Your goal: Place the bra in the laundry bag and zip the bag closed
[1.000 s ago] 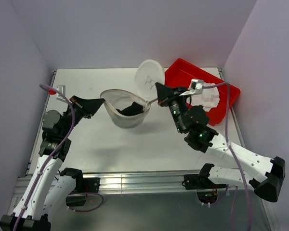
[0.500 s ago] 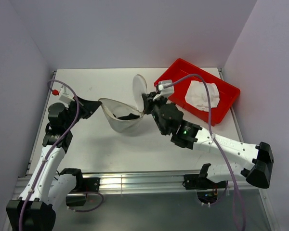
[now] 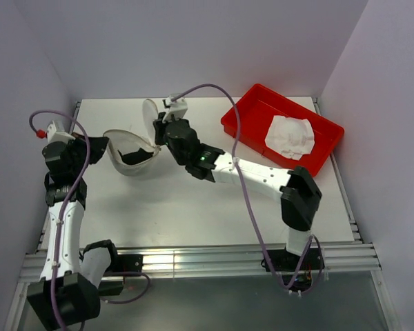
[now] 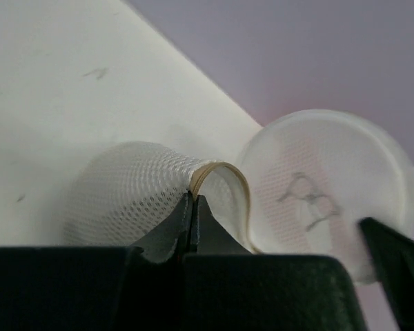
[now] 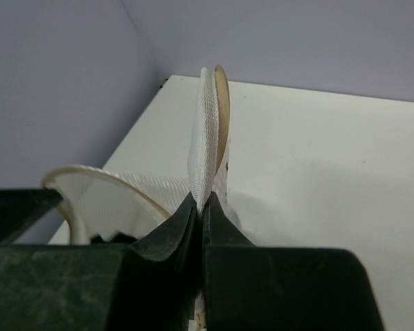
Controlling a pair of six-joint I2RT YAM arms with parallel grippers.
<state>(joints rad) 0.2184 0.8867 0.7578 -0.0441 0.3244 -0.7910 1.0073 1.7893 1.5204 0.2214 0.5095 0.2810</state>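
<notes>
Claws on both arms are pinched shut on the laundry bag. The left claw has its fingers pressed together on the tan-edged rim at the left side of the bag's mouth, and the mesh wall bunches up just behind the fingertips. The right claw grips the lower edge of the round lid. In the right wrist view the lid stands upright and edge-on, straight above the closed fingers.

The top view shows the bag stretched between the two claws at the back left of the tabletop. Its mouth gapes upward and toward the camera. The lid is swung clear of the mouth and joins the bag only at the right side, so the bag is unzipped. Whether the bag's underside rests on the tabletop or hangs just above it cannot be told.

A black cloth lies crumpled inside the bag, at the bottom of the opening.

The bra is not in the bag. It lies as a white heap in the red tray at the back right corner of the tabletop, well apart from both claws. The right arm reaches across from its base towards the left, with the tray behind its elbow.
</notes>
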